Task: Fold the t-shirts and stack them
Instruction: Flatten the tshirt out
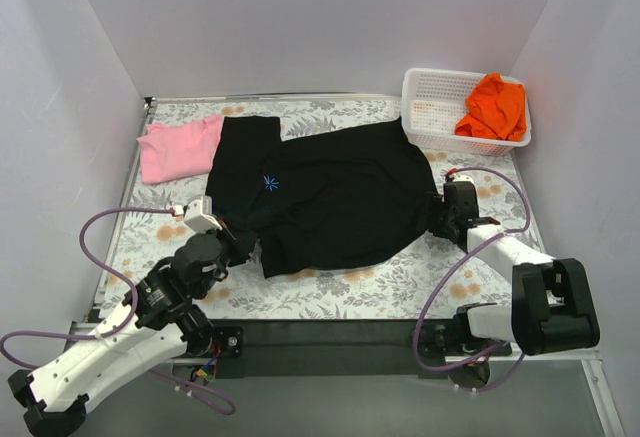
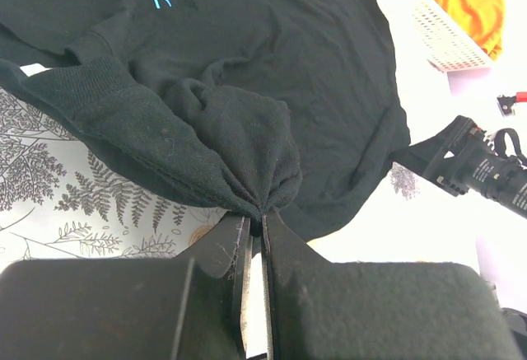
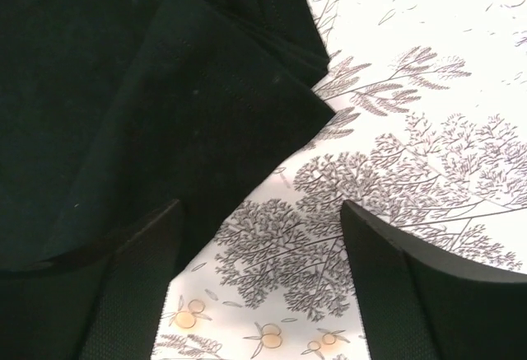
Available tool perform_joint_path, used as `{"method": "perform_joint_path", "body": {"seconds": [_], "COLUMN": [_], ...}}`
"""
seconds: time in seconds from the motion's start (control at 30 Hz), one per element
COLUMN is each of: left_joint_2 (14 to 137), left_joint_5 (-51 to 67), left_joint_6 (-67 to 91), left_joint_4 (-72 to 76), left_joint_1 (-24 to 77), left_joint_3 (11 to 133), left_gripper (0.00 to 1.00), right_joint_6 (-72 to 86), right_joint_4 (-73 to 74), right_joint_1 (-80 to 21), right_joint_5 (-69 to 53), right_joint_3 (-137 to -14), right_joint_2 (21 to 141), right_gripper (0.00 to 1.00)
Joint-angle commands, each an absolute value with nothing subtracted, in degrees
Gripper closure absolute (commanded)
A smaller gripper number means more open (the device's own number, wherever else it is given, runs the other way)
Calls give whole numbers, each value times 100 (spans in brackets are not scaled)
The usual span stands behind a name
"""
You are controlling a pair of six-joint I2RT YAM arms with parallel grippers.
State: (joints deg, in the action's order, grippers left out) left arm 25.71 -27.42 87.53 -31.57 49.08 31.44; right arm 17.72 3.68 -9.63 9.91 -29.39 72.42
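Top external: black t-shirt [image 1: 330, 192] spread on the floral worktop [image 1: 340, 292], pink t-shirt [image 1: 178, 147] beside it, orange t-shirt [image 1: 495, 107] in the basket [image 1: 420, 82].
Left wrist: left gripper [image 2: 257, 220] clamped on bunched black cloth. Right wrist: right gripper [image 3: 259, 212] jaws apart at the shirt's edge, gripping nothing.

Overhead cam sat high up behind the arm bases, looking down and forward over the whole table [image 1: 330, 302]. Left wrist cam rode super close behind the left gripper [image 2: 255, 222], facing across the black tee [image 2: 272, 63] toward the basket [image 2: 449, 40] and right arm [image 2: 494, 175]. Right wrist cam stared almost straight down at the tee's corner. All three shared that tee.
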Motion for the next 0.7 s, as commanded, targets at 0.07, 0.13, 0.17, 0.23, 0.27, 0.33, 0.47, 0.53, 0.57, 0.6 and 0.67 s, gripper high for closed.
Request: {"method": "perform_joint_path", "body": {"seconds": [0.07, 0.13, 0.17, 0.23, 0.27, 0.33, 0.47, 0.53, 0.57, 0.6, 0.67], "left_joint_2": [2531, 2540, 2531, 2523, 2505, 2496, 2514, 2505, 2505, 2514, 2496], "left_joint_5": [-2926, -2953, -2979, -2997, -3023, -3041, -3085, -3120, -3129, -3138, -3173], "left_joint_6": [8842, 8868, 8877, 8894, 8895, 8921, 8947, 8965, 8974, 8965, 9000], "left_joint_4": [-3261, -3296, -3313, -3340, -3357, -3375, -3428, -3445, -3454, -3472, -3498], "left_joint_1": [5018, 5062, 5071, 5106, 5124, 5150, 5186, 5212, 5212, 5221, 5247], "left_joint_3": [3252, 3270, 3270, 3287, 3287, 3287, 3305, 3305, 3322, 3322, 3331], "left_gripper": [100, 100, 100, 100, 100, 100, 100, 100, 100, 100, 100], "right_joint_6": [1688, 1679, 1696, 1688, 1696, 1696, 1688, 1670, 1670, 1670, 1687], "right_joint_4": [-132, -210, -254, -386, -404, -422, -492, -501, -492, -492, -501], "right_joint_1": [-800, -730, -721, -677, -633, -572, -484, -440, -422, -413, -352], "right_joint_5": [975, 1011, 1002, 1054, 1029, 941, 888, 695, 616, 441, 282], "right_joint_3": [-3191, -3190, -3164, -3155, -3173, -3199, -3234, -3296, -3313, -3340, -3340], "right_joint_2": [7488, 7619, 7672, 7778, 7813, 7892, 7919, 8068, 8121, 8173, 8279], "right_gripper": [34, 36, 37, 39, 39, 43, 48, 51, 52, 54, 58]}}
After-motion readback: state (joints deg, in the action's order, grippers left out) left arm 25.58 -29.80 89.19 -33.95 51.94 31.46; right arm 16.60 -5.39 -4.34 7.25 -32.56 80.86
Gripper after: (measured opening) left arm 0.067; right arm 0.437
